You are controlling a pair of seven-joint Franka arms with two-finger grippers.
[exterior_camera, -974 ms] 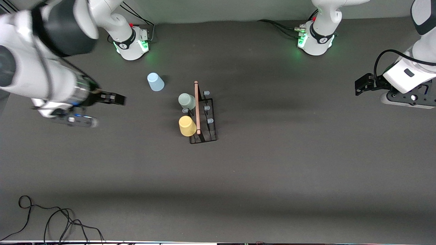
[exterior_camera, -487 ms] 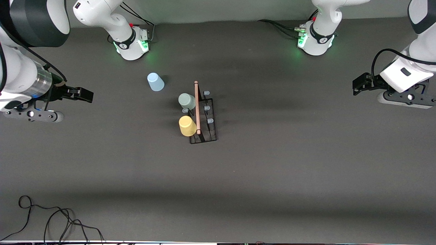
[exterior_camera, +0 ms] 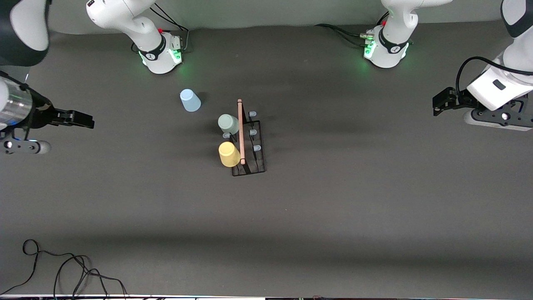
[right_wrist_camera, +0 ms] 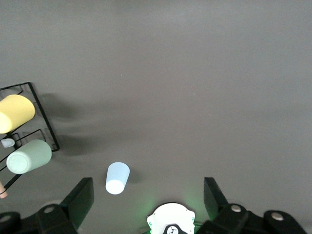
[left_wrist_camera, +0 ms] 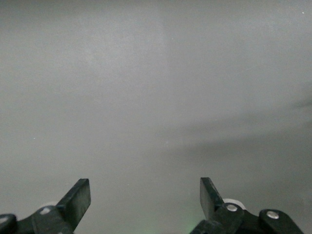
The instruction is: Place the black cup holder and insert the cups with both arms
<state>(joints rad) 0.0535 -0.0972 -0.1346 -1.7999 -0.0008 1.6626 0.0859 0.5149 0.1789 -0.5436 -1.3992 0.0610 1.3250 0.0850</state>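
With the black cup holder point(exterior_camera: 248, 141) already standing mid-bench and two cups on it, we judge the step in hand to be fetching the last one, the light blue cup point(exterior_camera: 190, 100). It stands mouth-down on the bench, nearer the right arm's base than the rack is and a little farther from the front camera. The right gripper point(exterior_camera: 81, 119) hangs over the right arm's end of the bench with its fingers point(right_wrist_camera: 80, 197) spread wide and empty, so we would bring it in over the blue cup, lower the fingers either side of the tapered wall, close gently so the thin plastic does not buckle, then tip the cup and slide it mouth-first onto a free prong. The left gripper point(exterior_camera: 442, 102) waits over the left arm's end of the bench, fingers point(left_wrist_camera: 78, 197) wide and holding nothing; we could use it to steady the light rack while the cup goes on. The rack is thin black wire on a rectangular base, with a pale wooden rod point(exterior_camera: 240, 131) along its top and bluish-capped prongs. The yellow cup point(exterior_camera: 228, 154) and the grey-green cup point(exterior_camera: 227, 123) sit on prongs on the side toward the right arm, while three capped prongs point(exterior_camera: 252, 132) on the other side show bare.
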